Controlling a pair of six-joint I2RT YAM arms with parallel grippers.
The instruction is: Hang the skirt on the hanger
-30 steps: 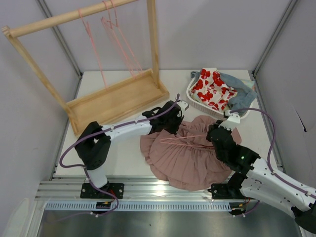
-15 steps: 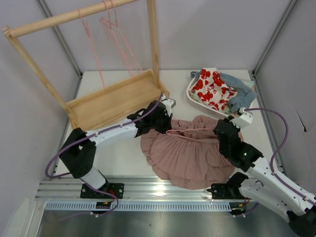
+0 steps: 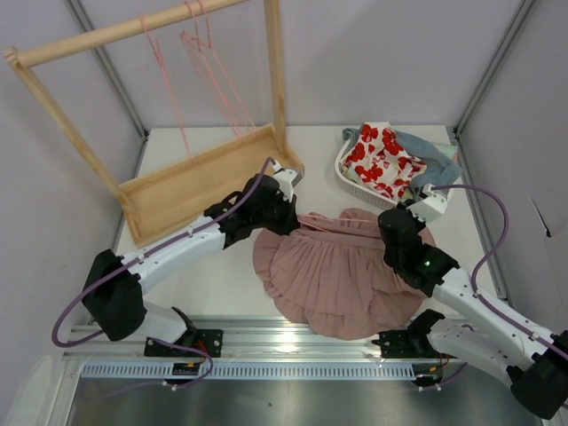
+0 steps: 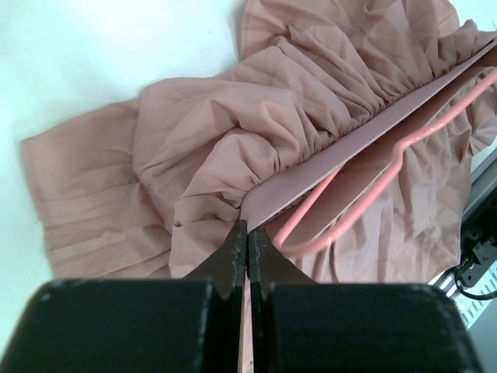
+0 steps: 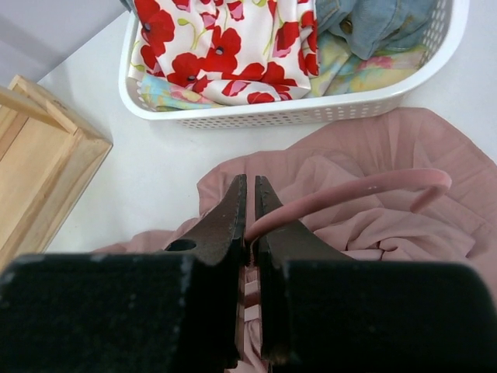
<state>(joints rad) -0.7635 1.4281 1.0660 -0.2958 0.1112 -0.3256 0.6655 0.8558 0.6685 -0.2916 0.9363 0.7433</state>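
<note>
The dusty-pink pleated skirt (image 3: 333,280) is between the arms, its waistband held up off the table and its hem resting on it. My left gripper (image 3: 282,213) is shut on the left end of its gathered waistband, as the left wrist view (image 4: 247,227) shows. A thin pink hanger (image 3: 342,224) lies across the waist opening. In the left wrist view the hanger (image 4: 373,177) sits inside the opened waistband of the skirt (image 4: 194,140). My right gripper (image 3: 397,229) is shut on the hanger near its hook, as the right wrist view (image 5: 250,211) shows. The hanger's hook (image 5: 365,186) curves right over the skirt (image 5: 435,225).
A wooden rack (image 3: 204,173) stands at the back left with several more pink hangers (image 3: 209,62) on its bar. A white basket (image 3: 343,173) at the back right holds a red-flowered cloth (image 3: 382,160) and a blue-grey garment (image 3: 435,173). The basket (image 5: 311,110) is just beyond the right gripper.
My left gripper has pulled the waistband to the left and back, toward the rack. The waist now lies stretched straighter along the hanger. My right gripper has shifted slightly with the hanger.
</note>
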